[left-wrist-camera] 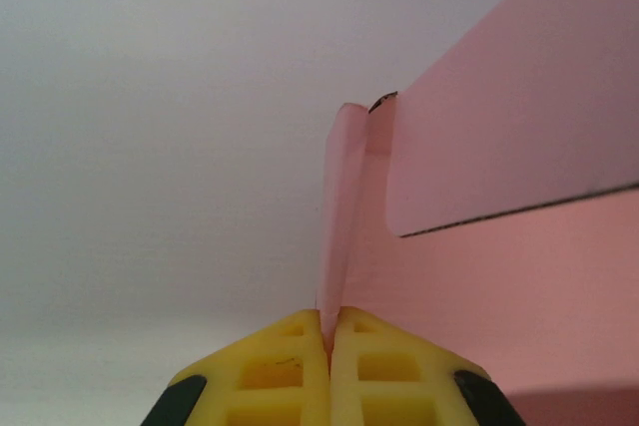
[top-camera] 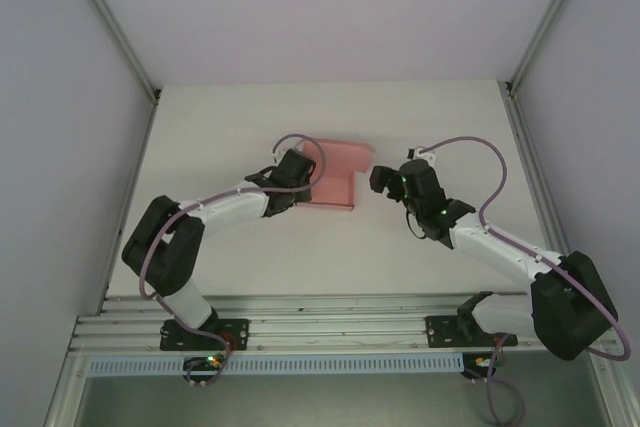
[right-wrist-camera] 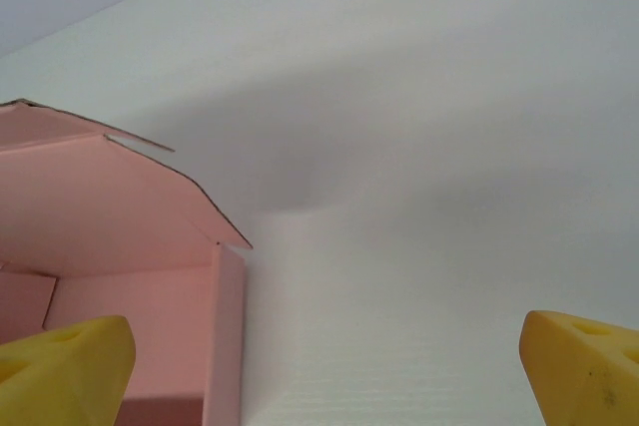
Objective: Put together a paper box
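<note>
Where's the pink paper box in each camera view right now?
Top external: paper box mid-table, between the arms.
Left wrist: paper box on the right, a panel pinched by the left tool.
Right wrist: paper box at lower left, open side showing.
Shared landmark: the white table.

Robotics lab cell: 2 arms (top-camera: 230,205) bolted to aluminium rail (top-camera: 330,332), white table (top-camera: 330,257), plain grey enclosure walls (top-camera: 60,97).
</note>
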